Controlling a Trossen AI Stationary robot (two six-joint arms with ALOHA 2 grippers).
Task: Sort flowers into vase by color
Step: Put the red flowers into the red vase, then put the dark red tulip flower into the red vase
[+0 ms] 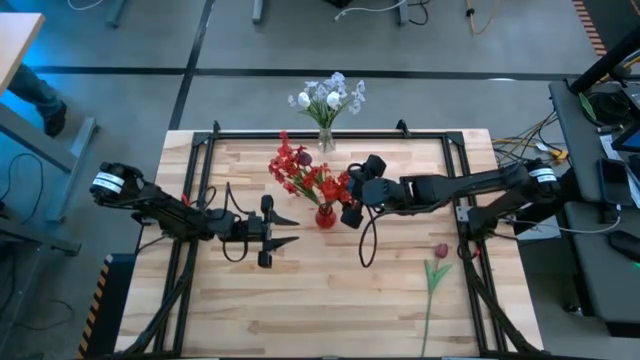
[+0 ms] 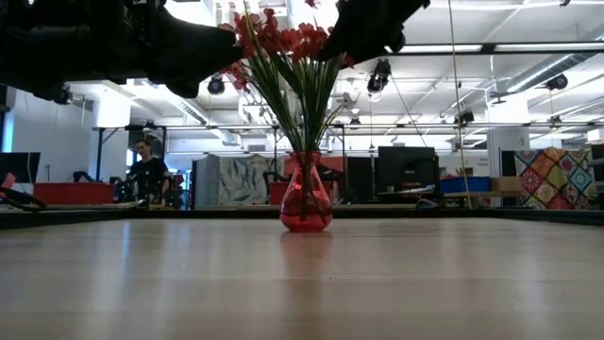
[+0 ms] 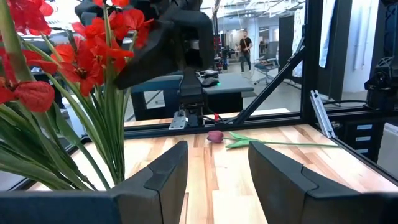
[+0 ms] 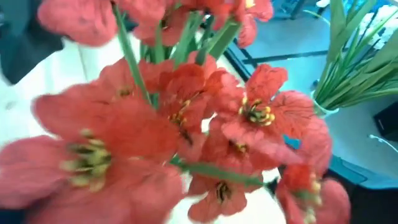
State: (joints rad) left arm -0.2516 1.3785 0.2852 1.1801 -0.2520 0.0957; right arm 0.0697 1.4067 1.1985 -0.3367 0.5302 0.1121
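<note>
A red vase (image 1: 325, 215) stands mid-table on its base, holding a bunch of red flowers (image 1: 303, 170) by their green stems (image 2: 304, 104). At the table's far edge a clear vase (image 1: 325, 140) holds white and pale-blue flowers (image 1: 328, 97). A dark pink tulip (image 1: 439, 250) lies flat near the right side, its stem (image 1: 428, 310) running toward the near edge. My right gripper (image 1: 360, 190) hangs open, raised, at the right side of the red blossoms (image 4: 186, 124). My left gripper (image 1: 288, 230) is open and level, left of the red vase, with nothing between its fingers (image 3: 161, 180). My right gripper's fingers are spread beside the red blossoms (image 1: 343, 186), coming from the table's right and slanting down. The wrist view does not show the fingers, so I cannot tell whether one touches a blossom.
A black frame (image 1: 460, 200) runs along the table's left, far and right edges. Bare wood lies along the near half of the table (image 1: 320, 310). Beyond the table are desks, screens and a person (image 2: 146, 170).
</note>
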